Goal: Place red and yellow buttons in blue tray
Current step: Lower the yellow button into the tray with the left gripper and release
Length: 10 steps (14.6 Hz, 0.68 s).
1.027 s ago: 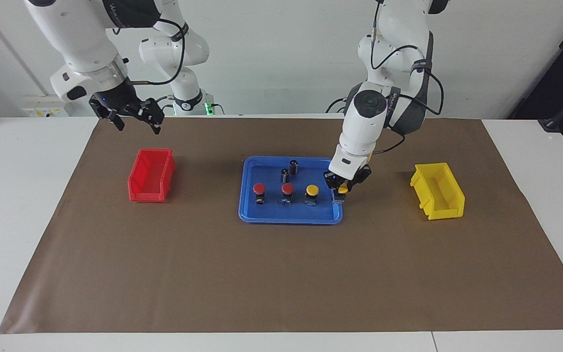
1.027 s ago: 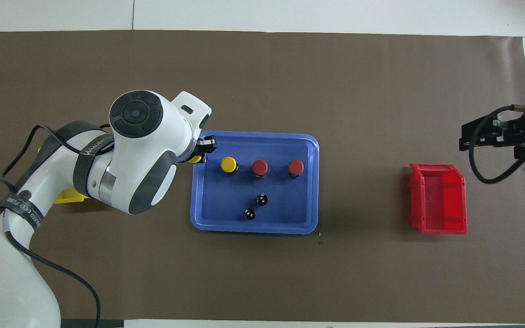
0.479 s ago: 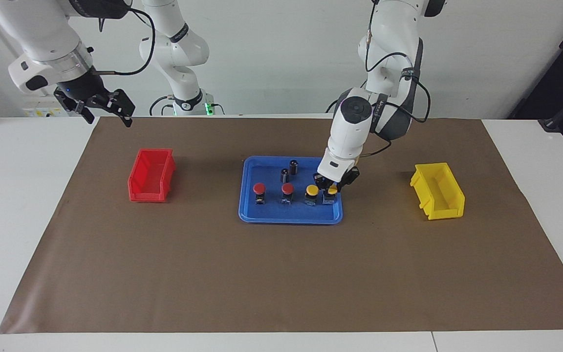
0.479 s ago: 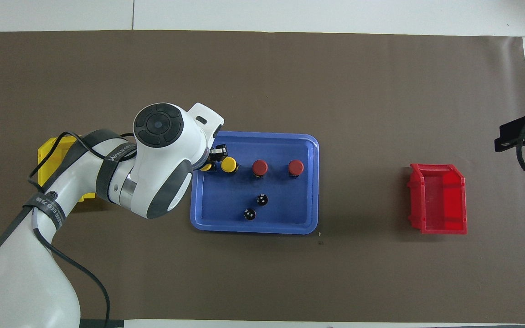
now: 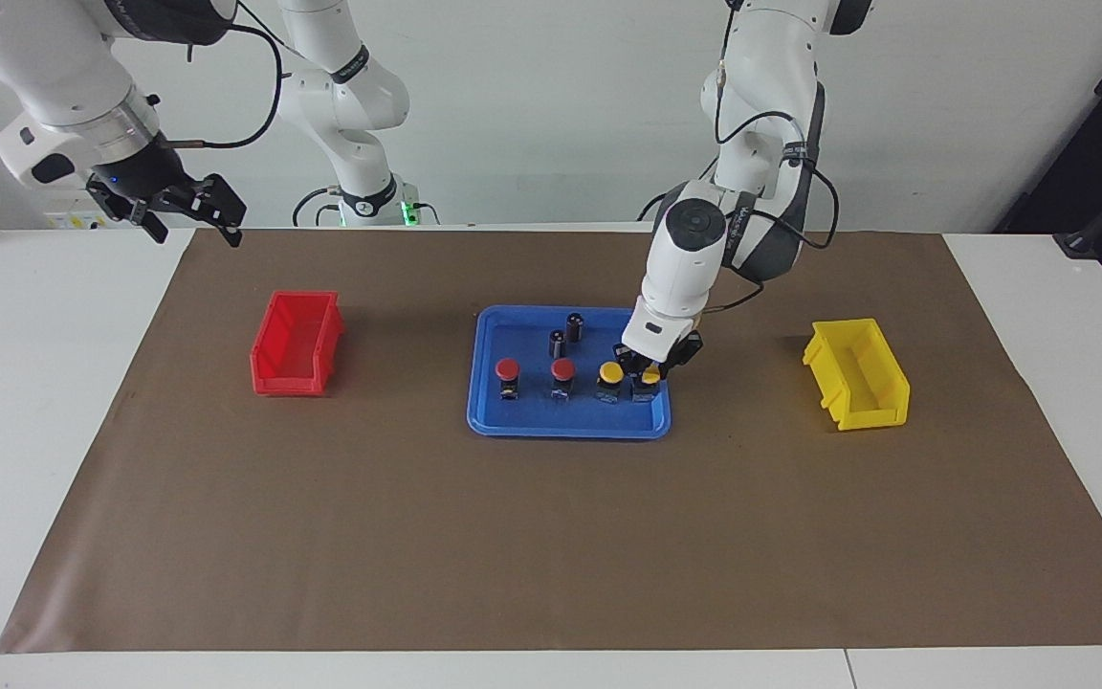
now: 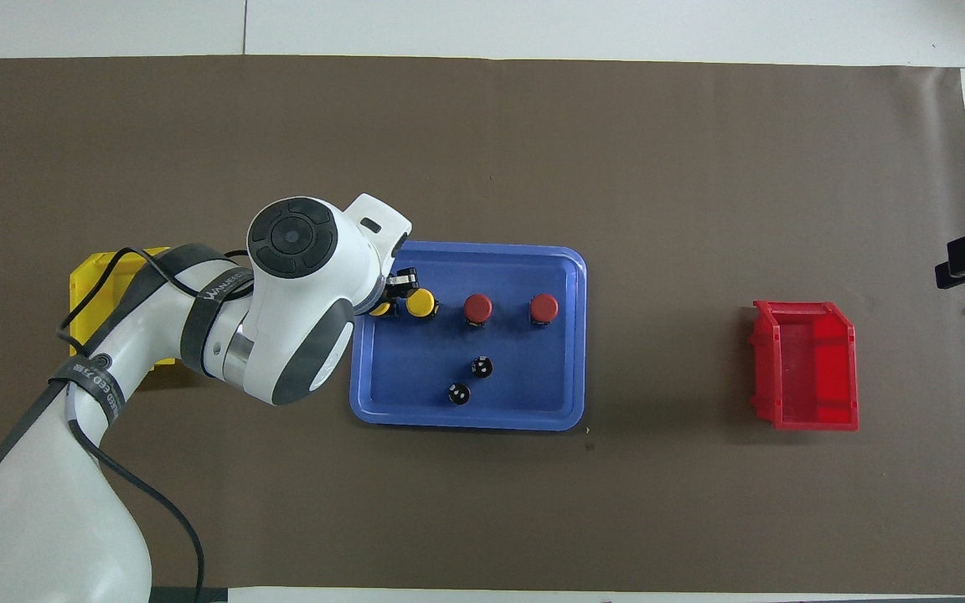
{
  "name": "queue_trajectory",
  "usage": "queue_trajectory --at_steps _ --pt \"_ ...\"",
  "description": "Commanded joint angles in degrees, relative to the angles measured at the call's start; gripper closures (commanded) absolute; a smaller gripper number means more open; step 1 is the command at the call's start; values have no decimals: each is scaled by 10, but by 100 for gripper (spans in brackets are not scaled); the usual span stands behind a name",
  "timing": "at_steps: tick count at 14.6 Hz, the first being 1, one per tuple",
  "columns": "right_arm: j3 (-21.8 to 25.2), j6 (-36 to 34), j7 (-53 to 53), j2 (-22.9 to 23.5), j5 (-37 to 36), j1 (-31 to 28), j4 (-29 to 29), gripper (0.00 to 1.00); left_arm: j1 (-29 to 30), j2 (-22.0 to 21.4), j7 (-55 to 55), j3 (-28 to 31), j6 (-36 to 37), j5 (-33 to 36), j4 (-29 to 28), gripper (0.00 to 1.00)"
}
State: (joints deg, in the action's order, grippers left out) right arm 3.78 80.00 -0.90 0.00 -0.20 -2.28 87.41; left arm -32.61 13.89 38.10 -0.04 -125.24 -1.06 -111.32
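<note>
Closest to the robots, the right gripper waits in the air, jaws open and empty, over the table edge at the right arm's end. It is well apart from everything and poses little risk.

Inside the blue tray, the two dark cylinders stand nearest the robots. The left arm leans in just beside them, so a sideways swing on its way out could knock one over.

Farther out is a row of four buttons: two red buttons and a yellow button stand apart, all upright. The last yellow button sits at the tray's end toward the left arm, with the left gripper down on its cap. Whether that gripper is clamped on it or has let go, I cannot tell.

This button looks very close to its yellow neighbour and to the tray's rim. If the gripper rises before it has fully let go, it may drag the button up and tip it. Jaws opening wide could also nudge the neighbour.
</note>
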Motion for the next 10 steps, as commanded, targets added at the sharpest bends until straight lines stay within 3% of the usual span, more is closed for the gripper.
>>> queue_trajectory --at_steps 1,7,8,9,10 --pt "-4 23 -13 -16 -8 -7 29 0 -7 -7 2 8 -4 -9 -6 37" --pt "-4 23 -15 -16 -8 -7 29 0 2 -25 -3 13 84 -9 48 27" --pt "-4 23 -14 -16 -8 -4 29 0 6 -33 -4 14 113 -9 63 19" --pt "-4 21 -14 -16 -9 -4 29 0 16 -42 -7 14 143 -3 75 3" --pt "-5 18 -15 -16 -9 -3 28 0 24 -47 -22 14 172 0 93 0"
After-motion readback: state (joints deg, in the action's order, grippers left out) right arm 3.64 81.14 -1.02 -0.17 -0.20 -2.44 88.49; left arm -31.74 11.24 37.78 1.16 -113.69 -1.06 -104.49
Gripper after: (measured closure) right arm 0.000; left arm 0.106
